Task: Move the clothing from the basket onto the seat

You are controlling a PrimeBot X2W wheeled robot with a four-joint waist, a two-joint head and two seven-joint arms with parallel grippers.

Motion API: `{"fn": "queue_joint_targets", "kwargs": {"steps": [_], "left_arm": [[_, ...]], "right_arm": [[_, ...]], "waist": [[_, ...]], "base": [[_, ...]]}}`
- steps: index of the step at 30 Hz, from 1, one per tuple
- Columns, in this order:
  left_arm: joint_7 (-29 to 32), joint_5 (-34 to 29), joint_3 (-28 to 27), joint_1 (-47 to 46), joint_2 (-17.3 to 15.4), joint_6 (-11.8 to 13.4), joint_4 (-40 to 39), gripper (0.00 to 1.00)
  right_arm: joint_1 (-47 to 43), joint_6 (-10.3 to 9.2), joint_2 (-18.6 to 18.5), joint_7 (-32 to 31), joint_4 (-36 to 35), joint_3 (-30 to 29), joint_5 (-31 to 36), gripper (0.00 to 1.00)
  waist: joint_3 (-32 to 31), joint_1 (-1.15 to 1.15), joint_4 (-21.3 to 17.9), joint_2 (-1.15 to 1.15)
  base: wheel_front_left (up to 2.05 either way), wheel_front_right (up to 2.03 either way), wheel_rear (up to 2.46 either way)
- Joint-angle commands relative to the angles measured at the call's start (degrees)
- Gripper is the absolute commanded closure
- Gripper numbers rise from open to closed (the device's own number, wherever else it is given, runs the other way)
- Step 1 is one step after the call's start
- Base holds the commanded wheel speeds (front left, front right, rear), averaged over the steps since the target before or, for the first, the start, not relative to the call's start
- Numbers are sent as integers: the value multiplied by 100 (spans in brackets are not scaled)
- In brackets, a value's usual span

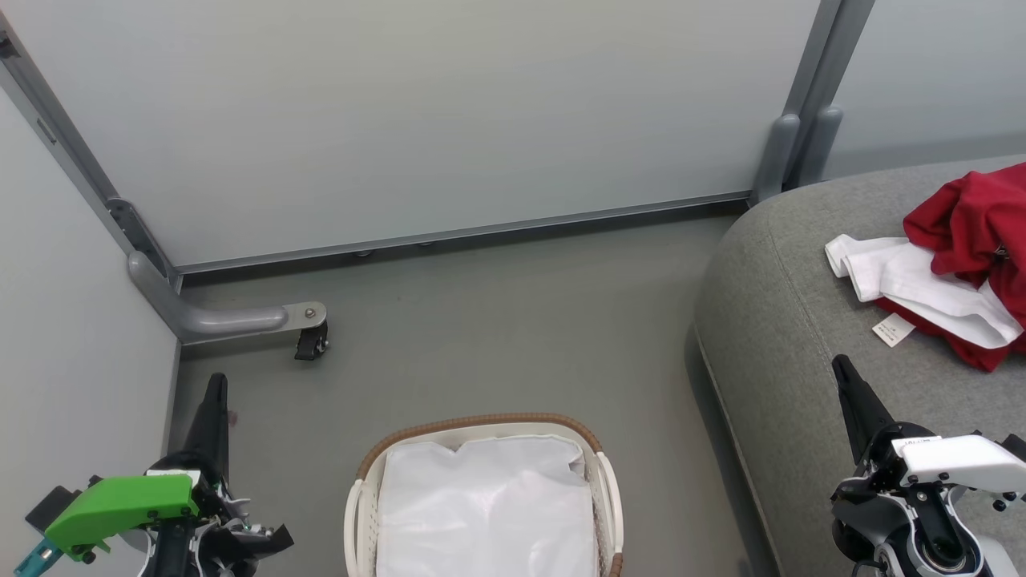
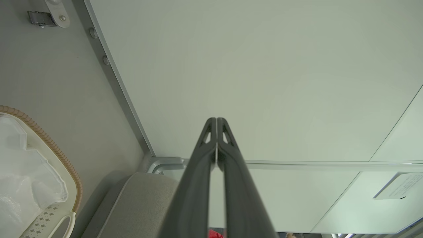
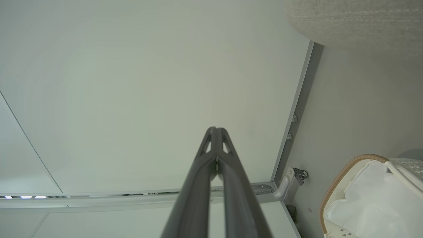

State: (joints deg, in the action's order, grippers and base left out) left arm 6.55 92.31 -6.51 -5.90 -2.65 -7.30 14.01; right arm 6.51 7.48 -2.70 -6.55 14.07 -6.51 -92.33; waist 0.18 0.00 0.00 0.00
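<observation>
The clothing (image 1: 974, 216), a heap of red fabric with white sleeves and a small white label, lies on the seat (image 1: 785, 320) at the right edge of the head view. It sits beyond the tip of the right gripper (image 1: 842, 370) and to its right, near it but not touching. That gripper hangs over the front part of the seat cushion. In its own wrist view its two dark fingers (image 3: 201, 172) are pressed together at the tips with nothing between them, pointing at a pale wall panel (image 1: 401, 120). The left gripper (image 1: 216, 386) hangs at the lower left above the grey floor (image 1: 497, 320), well apart from the clothing. Its fingers (image 2: 201, 172) are likewise closed tip to tip and hold nothing. The basket (image 1: 481, 420) stands on the floor between the two grippers, just left of the seat, its white liner (image 1: 489, 505) showing inside.
</observation>
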Motion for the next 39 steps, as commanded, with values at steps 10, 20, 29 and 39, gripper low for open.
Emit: {"fn": "queue_joint_targets", "kwargs": {"steps": [10, 20, 29, 39], "left_arm": [[19, 19, -10, -62, -42, -35, -10, 100], [18, 18, -10, -62, -41, -35, -10, 100], [18, 18, -9, -62, -41, -34, -10, 100], [18, 18, -9, -62, -41, -35, -11, 100]], "right_arm": [[-60, 2, -34, -17, -21, -13, -18, 100], [-60, 2, -34, -17, -21, -12, -18, 100], [-60, 2, -33, -17, -21, -12, -18, 100], [-60, 2, -33, -17, -21, -12, -18, 100]], "waist": [[0, 0, 0, 0], [0, 0, 0, 0], [0, 0, 0, 0], [0, 0, 0, 0]], "base": [[0, 0, 0], [0, 0, 0], [0, 0, 0], [0, 0, 0]]}}
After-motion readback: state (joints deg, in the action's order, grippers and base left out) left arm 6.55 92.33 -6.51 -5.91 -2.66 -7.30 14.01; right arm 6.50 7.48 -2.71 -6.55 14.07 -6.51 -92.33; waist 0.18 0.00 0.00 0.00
